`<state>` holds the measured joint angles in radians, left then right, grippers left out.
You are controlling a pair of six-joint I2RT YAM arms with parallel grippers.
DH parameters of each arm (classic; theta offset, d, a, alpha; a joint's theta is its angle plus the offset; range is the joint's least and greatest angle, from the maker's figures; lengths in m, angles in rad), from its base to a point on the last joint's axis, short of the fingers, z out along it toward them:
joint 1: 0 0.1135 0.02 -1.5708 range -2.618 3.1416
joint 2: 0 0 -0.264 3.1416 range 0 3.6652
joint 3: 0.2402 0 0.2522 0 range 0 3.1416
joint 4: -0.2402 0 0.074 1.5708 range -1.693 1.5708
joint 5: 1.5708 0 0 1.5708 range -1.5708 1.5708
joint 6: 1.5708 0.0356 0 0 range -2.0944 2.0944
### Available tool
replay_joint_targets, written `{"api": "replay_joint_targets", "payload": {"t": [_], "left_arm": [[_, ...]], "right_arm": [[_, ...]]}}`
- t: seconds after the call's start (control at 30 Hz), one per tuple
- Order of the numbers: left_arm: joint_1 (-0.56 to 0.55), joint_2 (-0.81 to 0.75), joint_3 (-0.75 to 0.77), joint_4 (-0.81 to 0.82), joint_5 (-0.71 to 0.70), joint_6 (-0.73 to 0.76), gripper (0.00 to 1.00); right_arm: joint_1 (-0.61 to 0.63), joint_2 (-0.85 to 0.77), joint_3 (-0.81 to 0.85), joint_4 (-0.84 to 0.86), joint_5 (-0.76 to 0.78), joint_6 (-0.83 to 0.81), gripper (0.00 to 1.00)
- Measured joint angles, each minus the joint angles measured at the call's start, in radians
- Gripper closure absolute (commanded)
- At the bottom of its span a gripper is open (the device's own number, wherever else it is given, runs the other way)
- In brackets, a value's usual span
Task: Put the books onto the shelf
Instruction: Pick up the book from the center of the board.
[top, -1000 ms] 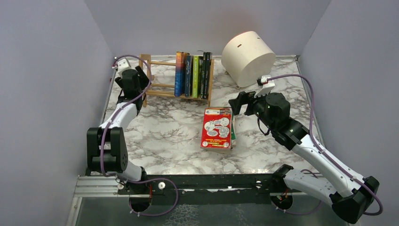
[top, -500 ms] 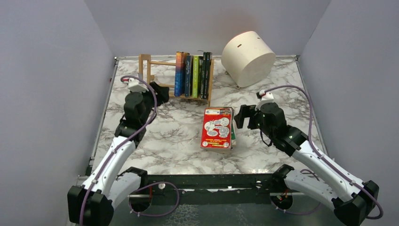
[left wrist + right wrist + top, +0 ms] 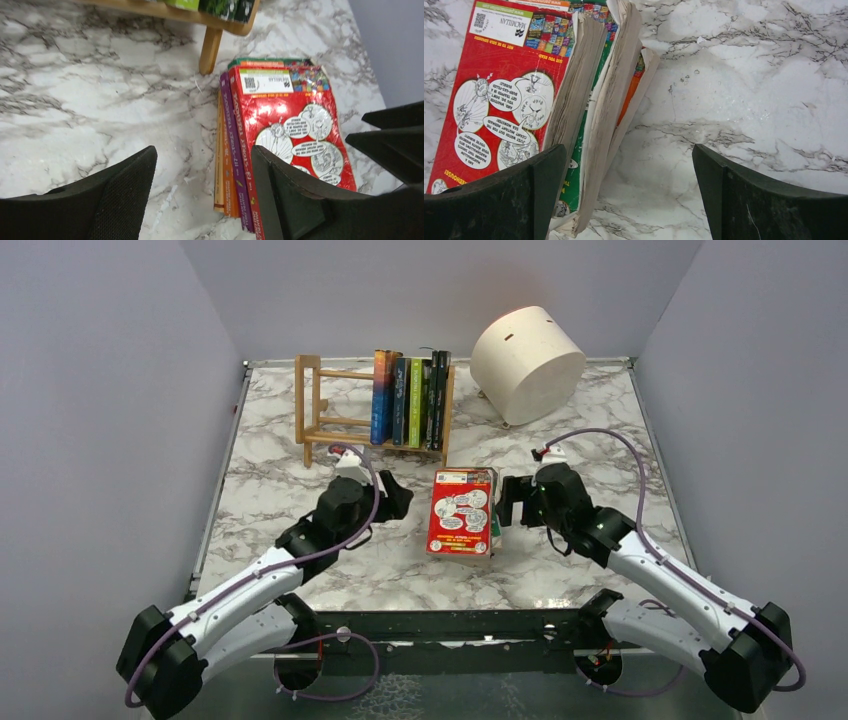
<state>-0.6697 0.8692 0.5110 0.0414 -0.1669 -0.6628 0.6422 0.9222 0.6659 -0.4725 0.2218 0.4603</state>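
Several books [image 3: 410, 400] stand on the shelf [image 3: 318, 430]; a stack [image 3: 461, 512] lies on the surface [image 3: 280, 480] between the open, empty left claw [image 3: 392, 498] and right claw [image 3: 510, 502].

White marble-pattern table [image 3: 270, 480] with grey veins, filling most of the top view. Cream cylindrical drum [image 3: 527, 362] at the far right, near the back corner, tipped so one flat face points up and left. Small dark slot on that face. Seems to rest on its lower edge, contact point hard to make out. Plain lilac-grey walls [image 3: 120, 390] on left, back and right. Black rail [image 3: 460, 625] along the near table edge, with a shiny metal plate [image 3: 450, 695] below it. Tiny pale flecks [image 3: 170, 192] on the marble in the left wrist view, possibly crumbs or just pattern.
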Motion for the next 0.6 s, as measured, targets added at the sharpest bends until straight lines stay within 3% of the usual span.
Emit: {"api": "replay_joint_targets", "payload": {"t": [0.2, 0.6], "left_arm": [[-0.122, 0.085, -0.017, 0.006, -0.072, -0.042, 0.34], [-0.149, 0.240, -0.076, 0.162, -0.056, -0.125, 0.32]], "right_arm": [[0.000, 0.027, -0.003, 0.000, -0.003, 0.003, 0.05], [0.000, 0.048, -0.032, 0.003, -0.031, 0.006, 0.05]]}}
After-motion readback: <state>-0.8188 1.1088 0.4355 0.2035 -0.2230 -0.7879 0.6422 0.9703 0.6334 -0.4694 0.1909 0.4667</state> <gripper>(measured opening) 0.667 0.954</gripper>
